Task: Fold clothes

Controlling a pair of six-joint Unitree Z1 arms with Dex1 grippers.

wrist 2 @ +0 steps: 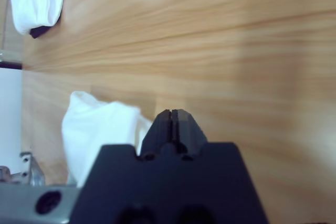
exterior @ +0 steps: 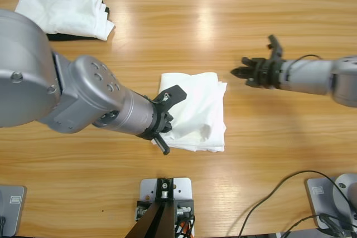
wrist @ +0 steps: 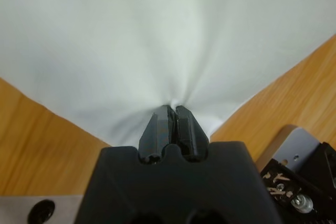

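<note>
Two arms are over the table [exterior: 234, 37] and we start with the left gripper [exterior: 162, 121], down at the near-left edge of the folded white T-shirt [exterior: 198, 112], which lies near the table's middle, a little toward the near edge. From above we see only black jaws against cloth; the left wrist view settles it, showing the left gripper [wrist: 172, 113] with jaws pressed together, the T-shirt [wrist: 157, 35] puckering in creases toward their tips, so it looks pinched on the fabric. The right gripper [exterior: 237, 73] hovers just off the T-shirt's right edge, apart from it. Its wrist view shows the right gripper [wrist 2: 172, 114] with jaws together on nothing, bare wood beyond. At the far-left corner we spot a second white garment [exterior: 67, 10] lying on something black [exterior: 58, 37], also visible in the right wrist view.
</note>
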